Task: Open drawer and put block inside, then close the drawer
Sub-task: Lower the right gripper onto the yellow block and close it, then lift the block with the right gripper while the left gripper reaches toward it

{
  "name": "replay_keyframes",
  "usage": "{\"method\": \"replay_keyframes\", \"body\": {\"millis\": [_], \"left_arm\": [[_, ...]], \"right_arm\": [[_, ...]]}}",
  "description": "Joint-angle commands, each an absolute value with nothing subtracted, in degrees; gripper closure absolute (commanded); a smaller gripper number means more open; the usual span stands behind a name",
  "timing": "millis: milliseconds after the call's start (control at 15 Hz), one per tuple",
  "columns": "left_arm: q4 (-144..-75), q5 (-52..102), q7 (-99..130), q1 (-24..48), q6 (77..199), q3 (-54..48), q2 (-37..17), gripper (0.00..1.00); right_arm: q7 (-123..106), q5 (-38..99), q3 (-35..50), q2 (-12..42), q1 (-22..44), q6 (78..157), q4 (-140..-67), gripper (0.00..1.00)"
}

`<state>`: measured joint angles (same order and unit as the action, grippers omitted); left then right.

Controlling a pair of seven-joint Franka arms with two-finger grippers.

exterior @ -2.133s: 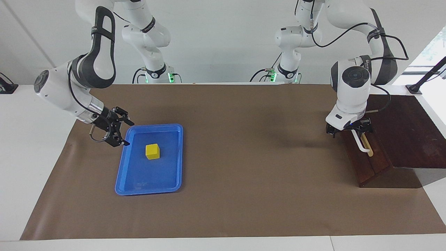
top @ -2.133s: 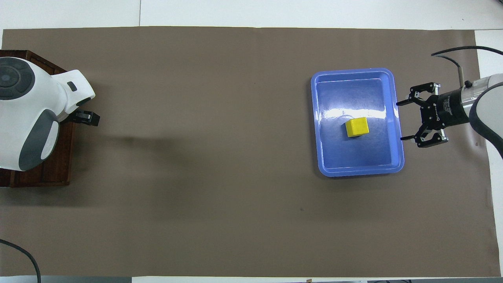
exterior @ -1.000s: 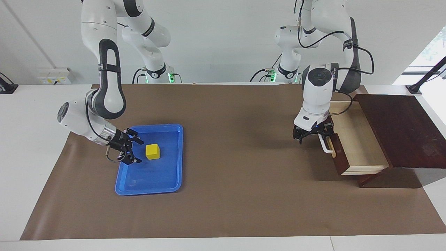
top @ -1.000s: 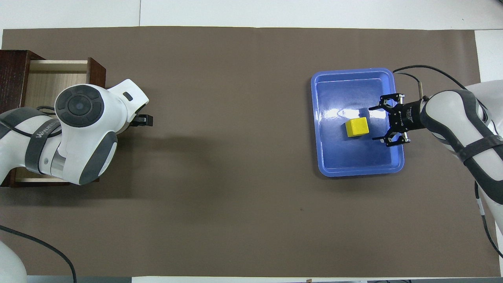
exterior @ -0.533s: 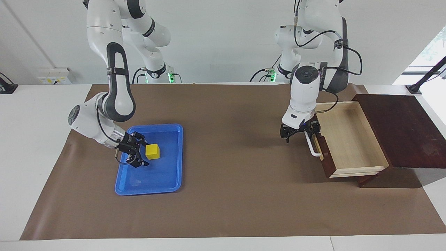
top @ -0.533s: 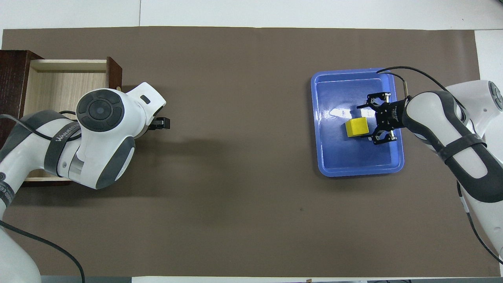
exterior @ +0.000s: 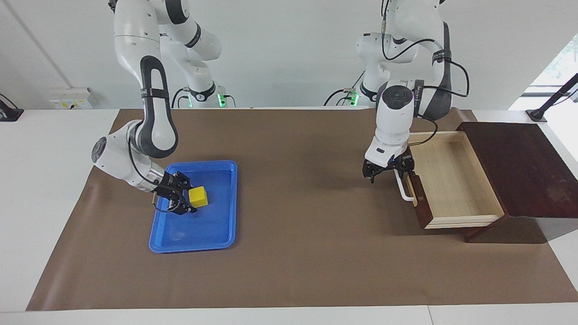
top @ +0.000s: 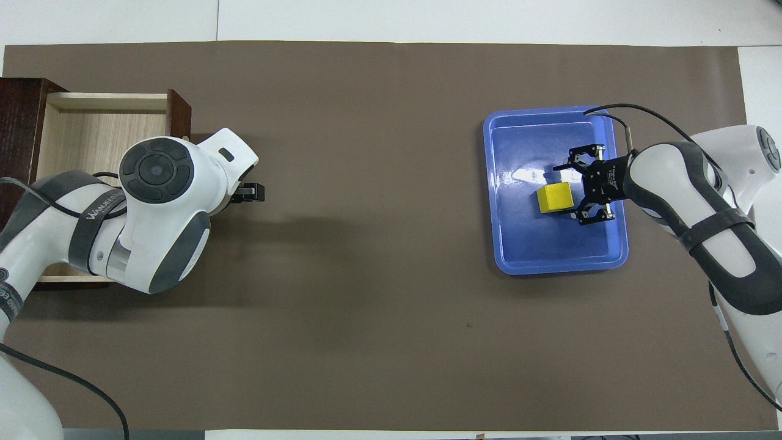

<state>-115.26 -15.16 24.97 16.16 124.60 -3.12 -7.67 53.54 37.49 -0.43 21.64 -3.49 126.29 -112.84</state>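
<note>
I see the block (exterior: 198,197) in the tray (exterior: 226,234), right gripper (exterior: 186,198) open around it, and I judge it light and rigid, best pinched on two flat sides.

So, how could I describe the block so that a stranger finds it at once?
Look at the blue tray toward the right arm's end of the table. The block lies in it, with the right gripper beside it. It is a small bright yellow cube, the only yellow thing there.

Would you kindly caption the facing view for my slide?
Left gripper at open drawer's handle; right gripper beside block.
</note>
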Motion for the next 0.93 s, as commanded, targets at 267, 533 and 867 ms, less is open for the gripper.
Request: {"method": "replay_keyframes", "body": {"millis": [267,533,867], "left_arm": [[-110.5,-14.0,20.2,14.2,118.9,-2.7,-8.2,0.0],[-103.0,-8.2,21.1,14.3,112.4,-2.6,-10.1,0.0],[-90.9,-3.0,33.2,15.3,101.6,-2.5,-12.7,0.0]], "right_arm": [[50.6,39.2,-0.3,21.5,-4.1,124.4,-110.7,1.0],[53.4,37.6,-0.5,24.6,-3.4,109.5,-96.5,1.0],[63.8,36.0,-0.2,26.4,1.1,105.7,-89.2,1.0]]}}
